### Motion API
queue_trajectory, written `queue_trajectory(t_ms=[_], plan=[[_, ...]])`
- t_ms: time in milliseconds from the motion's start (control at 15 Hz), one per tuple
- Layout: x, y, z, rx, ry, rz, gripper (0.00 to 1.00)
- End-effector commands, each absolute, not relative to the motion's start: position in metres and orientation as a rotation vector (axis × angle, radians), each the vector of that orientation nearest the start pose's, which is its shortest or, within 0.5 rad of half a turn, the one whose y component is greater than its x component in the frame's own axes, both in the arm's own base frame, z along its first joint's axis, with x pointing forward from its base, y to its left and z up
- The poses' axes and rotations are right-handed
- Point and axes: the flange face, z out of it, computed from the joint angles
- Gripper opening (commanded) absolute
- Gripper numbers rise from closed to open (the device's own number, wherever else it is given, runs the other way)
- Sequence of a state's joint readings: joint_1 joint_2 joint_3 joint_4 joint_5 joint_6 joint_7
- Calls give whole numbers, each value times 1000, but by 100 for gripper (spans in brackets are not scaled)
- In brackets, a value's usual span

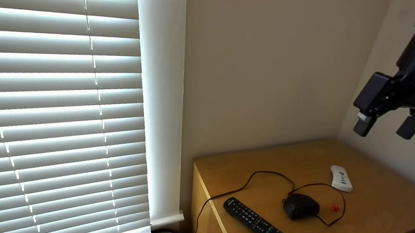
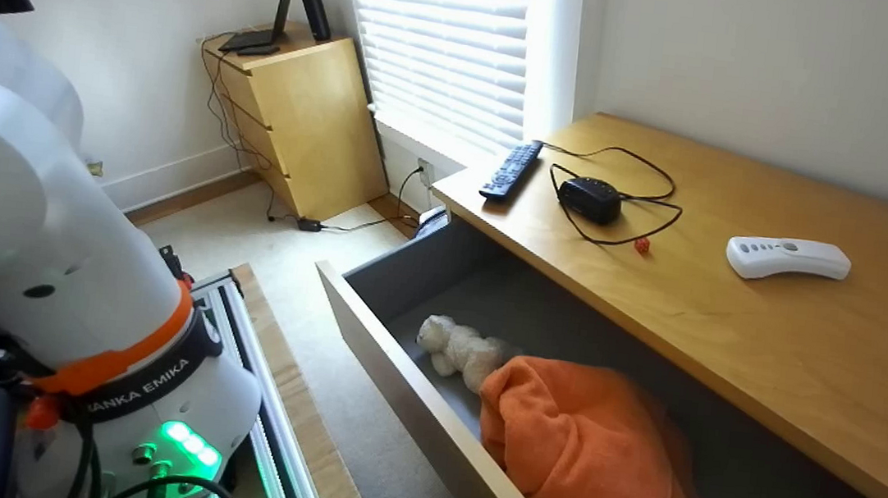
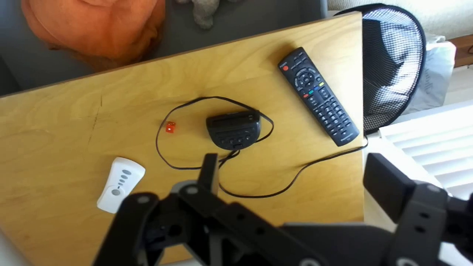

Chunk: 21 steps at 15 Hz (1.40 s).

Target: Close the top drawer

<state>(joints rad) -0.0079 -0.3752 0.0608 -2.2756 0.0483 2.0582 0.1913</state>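
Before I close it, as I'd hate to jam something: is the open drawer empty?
No, an orange cloth and a pale stuffed toy lie inside the open drawer.

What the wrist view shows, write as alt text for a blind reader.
An open, empty gripper hangs above a dresser top bearing a white remote, a red die, a corded black box and a black remote. Along the picture's top, an open drawer holds an orange cloth and a soft toy.

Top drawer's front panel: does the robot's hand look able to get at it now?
Probably, after repositioning: the open hand hangs above the dresser top, but nothing visible blocks the outer side of the front panel.
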Motion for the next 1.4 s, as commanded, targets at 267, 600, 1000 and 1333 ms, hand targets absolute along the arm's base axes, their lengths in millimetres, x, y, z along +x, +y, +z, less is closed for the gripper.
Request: queue_trajectory(t_ms=[267, 600, 1000, 1333], plan=[[433, -87, 428, -3078, 368, -138, 100], [396, -140, 353, -3133, 351, -50, 100], [349, -181, 276, -3143, 384, 43, 100], [306, -226, 218, -3147, 495, 203, 100]])
